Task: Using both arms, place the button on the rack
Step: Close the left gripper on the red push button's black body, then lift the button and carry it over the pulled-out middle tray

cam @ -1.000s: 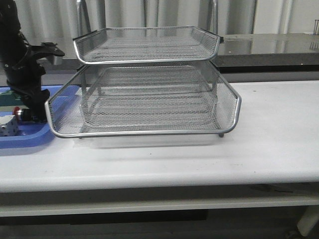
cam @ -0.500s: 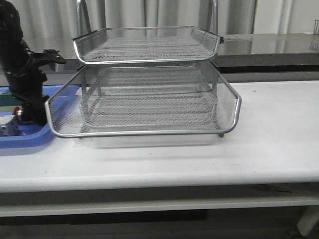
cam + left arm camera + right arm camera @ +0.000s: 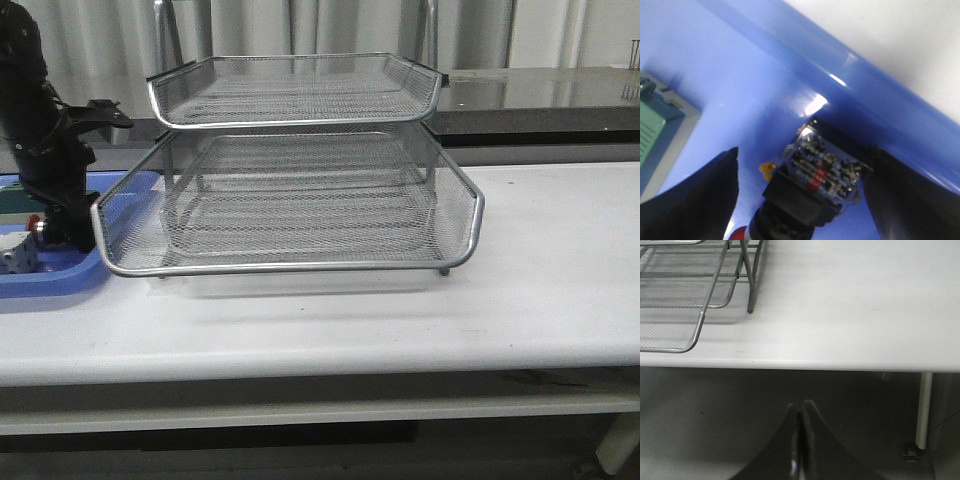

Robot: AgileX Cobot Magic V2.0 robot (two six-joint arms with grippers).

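Observation:
The button (image 3: 812, 182) lies in the blue tray, its red cap, black collar and black-and-clear rear block showing in the left wrist view. In the front view its red cap (image 3: 36, 222) peeks out beside the left arm. My left gripper (image 3: 804, 155) is open and straddles the button. One finger (image 3: 905, 195) touches the rear block and the other (image 3: 705, 195) stands apart from it. In the front view the left gripper (image 3: 57, 232) is low over the tray, left of the rack (image 3: 290, 200). My right gripper (image 3: 800, 407) is shut and empty, higher than the table top.
The blue tray (image 3: 60, 280) sits at the table's left end, touching the rack's lower tray. It holds a white block (image 3: 15, 255) and a green-and-grey block (image 3: 655, 135). The rack's corner and a leg (image 3: 751, 290) show in the right wrist view.
My left arm has settled slightly lower over the blue tray. The button and the rack have not moved.

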